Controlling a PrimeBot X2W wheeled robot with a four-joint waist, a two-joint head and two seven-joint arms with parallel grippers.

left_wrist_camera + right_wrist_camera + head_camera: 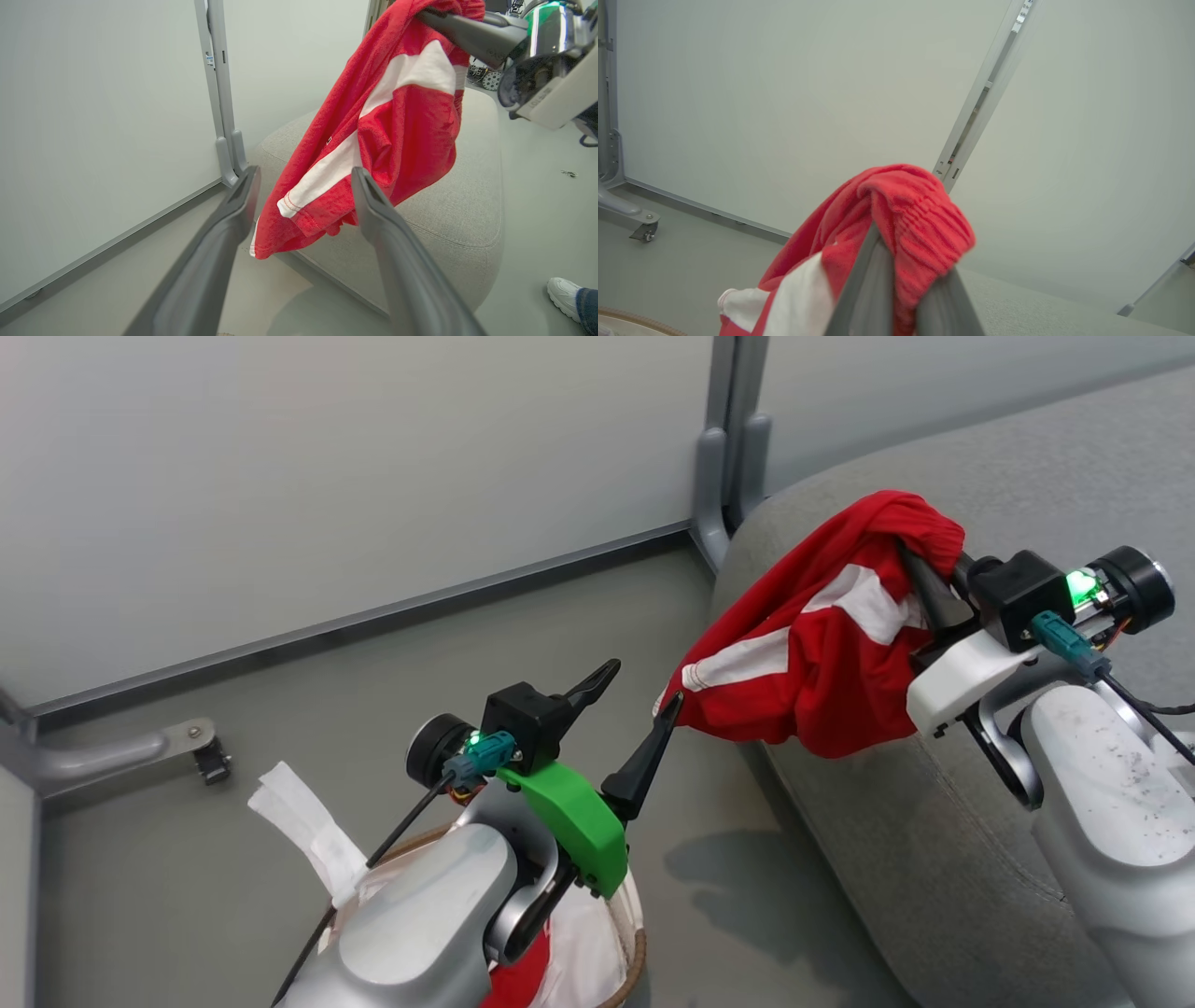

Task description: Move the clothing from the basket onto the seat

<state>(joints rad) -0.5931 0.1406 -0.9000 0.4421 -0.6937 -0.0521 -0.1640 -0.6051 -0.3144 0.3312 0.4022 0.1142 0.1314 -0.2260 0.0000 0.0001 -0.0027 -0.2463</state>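
Observation:
A piece of the clothing, a red garment (822, 644) with white stripes, hangs in the air over the front left edge of the grey seat (934, 821). My right gripper (920, 574) is shut on its bunched top, as the right wrist view confirms for the gripper (910, 261) and garment (915, 205). My left gripper (642, 686) stands open just left of the garment's lower hem. In the left wrist view the garment (397, 121) hangs just past the spread fingers (243, 196), which hold nothing. The basket (638, 952) sits below my left arm with red and white fabric (523, 980) inside.
A white strip of fabric (299, 812) sticks out at the basket's left. Grey partition panels stand behind, with a post (719, 476) and a castor foot (201, 747) on the floor. A person's white shoe (565, 291) is on the floor past the seat (458, 205).

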